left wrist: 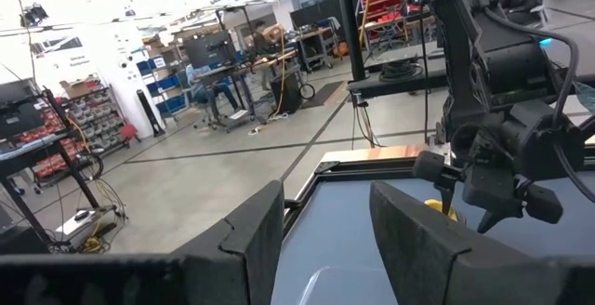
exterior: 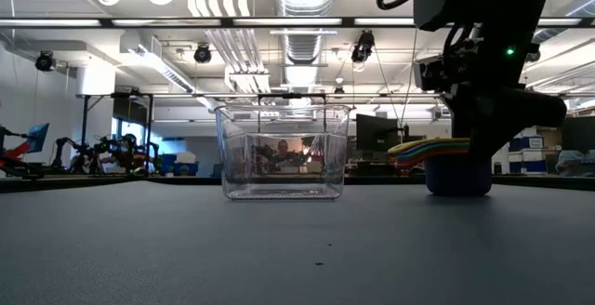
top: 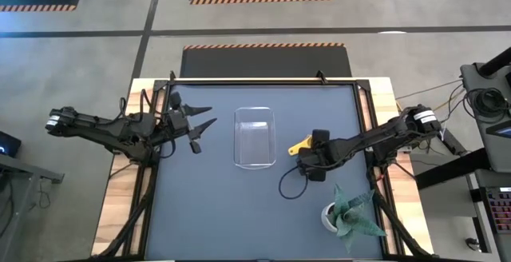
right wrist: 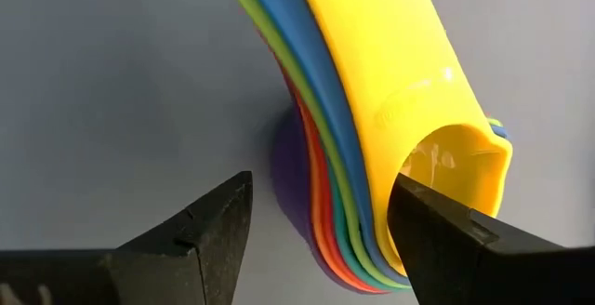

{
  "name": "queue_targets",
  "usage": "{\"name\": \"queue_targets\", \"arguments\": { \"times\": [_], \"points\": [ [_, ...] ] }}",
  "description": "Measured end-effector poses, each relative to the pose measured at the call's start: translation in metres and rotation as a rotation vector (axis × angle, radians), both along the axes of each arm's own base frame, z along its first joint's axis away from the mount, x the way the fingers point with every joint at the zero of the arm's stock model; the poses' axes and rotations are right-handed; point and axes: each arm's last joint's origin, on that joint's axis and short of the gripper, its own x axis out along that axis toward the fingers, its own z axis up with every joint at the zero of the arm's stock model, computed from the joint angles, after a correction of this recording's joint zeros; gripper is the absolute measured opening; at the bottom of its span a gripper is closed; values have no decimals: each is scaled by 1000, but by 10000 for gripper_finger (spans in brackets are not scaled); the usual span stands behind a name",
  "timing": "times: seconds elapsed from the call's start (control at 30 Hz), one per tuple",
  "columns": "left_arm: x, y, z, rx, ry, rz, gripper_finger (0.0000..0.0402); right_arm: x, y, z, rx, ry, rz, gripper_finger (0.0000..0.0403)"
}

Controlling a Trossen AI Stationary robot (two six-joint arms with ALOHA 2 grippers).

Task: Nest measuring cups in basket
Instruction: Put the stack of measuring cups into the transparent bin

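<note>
The measuring cups (right wrist: 372,128) sit nested in one stack, yellow on top, and the stack's dark blue bottom cup (exterior: 457,177) rests on the table. Their handles (exterior: 423,149) fan out toward the basket (top: 255,136), a clear bin that stands with nothing in it at the table's middle. My right gripper (right wrist: 321,235) is open and slants down over the stack. One finger stands over bare table beside the handles, and the other (right wrist: 465,240) stands by the yellow cup's bowl (right wrist: 456,161). My left gripper (top: 204,118) hovers open and level at the far left, with nothing between its fingers. My right gripper comes at the stack from above, slanting down, with its fingers across the handles where they join the bowls. One finger stands against the yellow cup's bowl (right wrist: 437,170) in the wrist view, but I cannot tell whether it touches it. The stack stays on the table.
A white pot with a green plant (top: 347,212) stands near the table's front right corner, close in front of my right arm. A black cable (top: 289,184) loops in the air above the mat from that arm. Bare mat lies between the basket and the stack.
</note>
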Motion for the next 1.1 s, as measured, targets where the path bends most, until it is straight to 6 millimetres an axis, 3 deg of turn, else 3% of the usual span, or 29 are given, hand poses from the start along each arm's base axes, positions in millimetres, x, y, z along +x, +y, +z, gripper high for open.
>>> {"name": "queue_targets", "arguments": {
  "times": [0.87, 1.1],
  "points": [
    [0, 0, 0, 0, -1, 0, 144, -3, -1, -7, -22, 11, 40, 225],
    [0, 0, 0, 0, -2, 0, 144, -4, -4, -10, -27, 14, 41, 183]
  ]
}}
